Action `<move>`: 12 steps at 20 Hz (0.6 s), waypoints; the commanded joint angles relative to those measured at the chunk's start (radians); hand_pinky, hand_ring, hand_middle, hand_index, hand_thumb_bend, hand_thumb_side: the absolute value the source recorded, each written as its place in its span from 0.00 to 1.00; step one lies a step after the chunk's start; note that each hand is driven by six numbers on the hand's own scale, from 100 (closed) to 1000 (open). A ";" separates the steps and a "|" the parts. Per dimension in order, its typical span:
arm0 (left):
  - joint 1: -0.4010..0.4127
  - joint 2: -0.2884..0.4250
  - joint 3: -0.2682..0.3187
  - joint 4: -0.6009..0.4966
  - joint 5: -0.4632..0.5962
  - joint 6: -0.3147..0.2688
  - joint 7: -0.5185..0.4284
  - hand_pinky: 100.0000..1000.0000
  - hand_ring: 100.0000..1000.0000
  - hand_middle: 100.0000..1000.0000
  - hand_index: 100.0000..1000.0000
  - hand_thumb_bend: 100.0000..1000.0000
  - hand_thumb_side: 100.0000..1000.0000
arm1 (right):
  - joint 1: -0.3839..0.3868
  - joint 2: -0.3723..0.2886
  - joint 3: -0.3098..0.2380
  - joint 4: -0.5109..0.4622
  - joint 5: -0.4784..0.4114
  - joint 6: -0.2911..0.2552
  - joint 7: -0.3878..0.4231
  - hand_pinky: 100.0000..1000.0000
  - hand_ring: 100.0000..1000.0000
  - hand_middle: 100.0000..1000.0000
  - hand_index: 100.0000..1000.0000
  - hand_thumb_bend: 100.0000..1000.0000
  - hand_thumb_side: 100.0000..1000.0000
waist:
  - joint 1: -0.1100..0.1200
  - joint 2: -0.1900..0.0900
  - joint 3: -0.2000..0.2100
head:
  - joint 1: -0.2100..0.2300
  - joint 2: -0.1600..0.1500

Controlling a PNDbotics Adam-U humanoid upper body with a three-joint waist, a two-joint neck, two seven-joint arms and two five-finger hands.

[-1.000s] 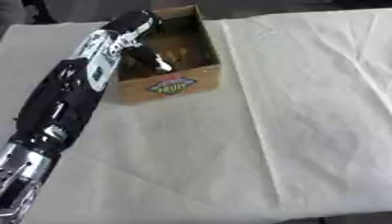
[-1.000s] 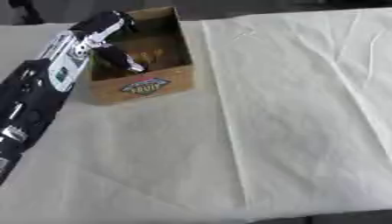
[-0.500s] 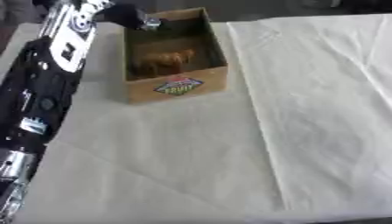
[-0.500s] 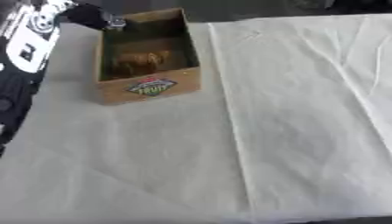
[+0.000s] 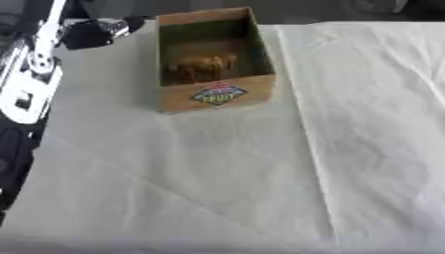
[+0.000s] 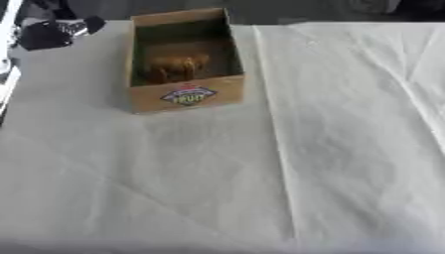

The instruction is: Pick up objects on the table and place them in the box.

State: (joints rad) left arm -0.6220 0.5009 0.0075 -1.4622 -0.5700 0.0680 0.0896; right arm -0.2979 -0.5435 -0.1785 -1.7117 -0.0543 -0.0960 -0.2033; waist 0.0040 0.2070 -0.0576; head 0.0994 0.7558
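White cloth (image 5: 287, 163), creased, covers the table, with nothing on it in front of the box (image 5: 213, 94). The cardboard box stands at the back, left of centre, a colourful label on its near wall, a brown lump (image 5: 201, 66) inside. The left hand (image 5: 96, 32) hangs left of the box; its fingers cannot be made out.

A: What sits on the white cloth (image 5: 260, 173)?
B: 1 cardboard box (image 5: 213, 94), open at the top, with a colourful label on its near wall. A small brown thing (image 5: 201, 65) lies inside it.
A: And the robot?
B: Its left arm (image 5: 31, 84) runs up the left edge; the left hand (image 5: 97, 31) is just left of the box, apart from it, holding nothing
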 commanded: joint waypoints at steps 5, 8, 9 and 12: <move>0.089 0.001 0.015 -0.137 0.108 0.024 0.108 0.52 0.55 0.55 0.64 0.71 0.55 | -0.038 -0.041 0.002 0.007 -0.011 0.001 -0.009 0.38 0.55 0.66 0.81 0.00 0.23 | -0.001 -0.018 0.010 | 0.001 0.014; 0.115 -0.005 0.004 -0.143 0.152 0.017 0.152 0.51 0.54 0.54 0.63 0.69 0.55 | -0.044 -0.039 0.004 0.009 -0.010 0.004 -0.013 0.38 0.55 0.66 0.81 0.00 0.23 | -0.002 -0.015 0.007 | 0.003 0.011; 0.119 -0.004 -0.001 -0.141 0.168 0.013 0.167 0.51 0.54 0.54 0.63 0.69 0.55 | -0.045 -0.038 0.004 0.009 -0.010 0.005 -0.014 0.38 0.55 0.66 0.81 0.00 0.23 | -0.002 -0.015 0.007 | 0.004 0.010; 0.130 -0.006 -0.008 -0.138 0.218 -0.002 0.200 0.51 0.53 0.53 0.63 0.67 0.55 | -0.048 -0.036 0.006 0.008 -0.008 0.006 -0.013 0.38 0.55 0.65 0.80 0.00 0.23 | -0.005 -0.011 0.002 | -0.007 0.006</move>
State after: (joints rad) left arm -0.4826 0.4809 -0.0009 -1.5830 -0.3721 0.0719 0.2730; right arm -0.3330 -0.5483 -0.1670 -1.6955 -0.0601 -0.0899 -0.2140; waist 0.0010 0.2103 -0.0559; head 0.0959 0.7640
